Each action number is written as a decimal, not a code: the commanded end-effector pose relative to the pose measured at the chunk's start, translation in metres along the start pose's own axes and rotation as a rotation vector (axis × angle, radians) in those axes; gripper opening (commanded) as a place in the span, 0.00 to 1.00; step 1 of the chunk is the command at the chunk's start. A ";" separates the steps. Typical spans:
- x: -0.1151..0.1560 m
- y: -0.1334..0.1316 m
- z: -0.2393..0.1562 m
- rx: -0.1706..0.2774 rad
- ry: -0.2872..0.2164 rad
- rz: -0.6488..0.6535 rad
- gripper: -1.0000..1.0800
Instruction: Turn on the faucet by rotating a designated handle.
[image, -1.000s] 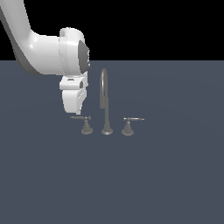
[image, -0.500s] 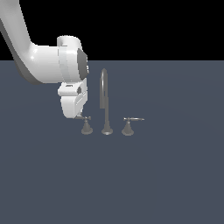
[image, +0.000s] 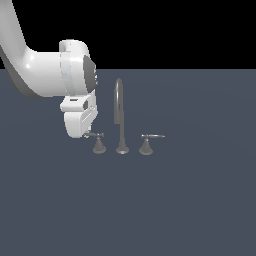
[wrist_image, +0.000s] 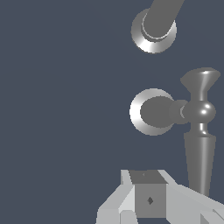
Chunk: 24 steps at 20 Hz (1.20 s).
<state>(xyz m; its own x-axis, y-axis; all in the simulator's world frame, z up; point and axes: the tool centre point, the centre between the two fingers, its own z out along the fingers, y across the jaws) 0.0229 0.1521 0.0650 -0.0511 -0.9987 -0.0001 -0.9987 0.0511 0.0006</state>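
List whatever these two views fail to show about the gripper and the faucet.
- Gripper: the wrist view's edge crops its fingers; in the exterior view the arm's white housing hides them. Open or shut, unknown.
- Contact with the handle: its lever end sits behind that housing.
- Spout: its top is cropped in the wrist view.

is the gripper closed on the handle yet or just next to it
Cannot tell. The gripper sits beside the handle, but neither view shows both fingers around the lever.
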 end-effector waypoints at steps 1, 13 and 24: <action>-0.004 0.008 0.000 0.000 0.000 0.000 0.00; -0.001 0.030 -0.003 0.012 0.000 0.004 0.00; -0.002 0.053 -0.004 0.017 -0.005 -0.008 0.00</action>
<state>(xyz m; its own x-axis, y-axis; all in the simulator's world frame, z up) -0.0303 0.1563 0.0676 -0.0451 -0.9990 -0.0048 -0.9989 0.0452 -0.0144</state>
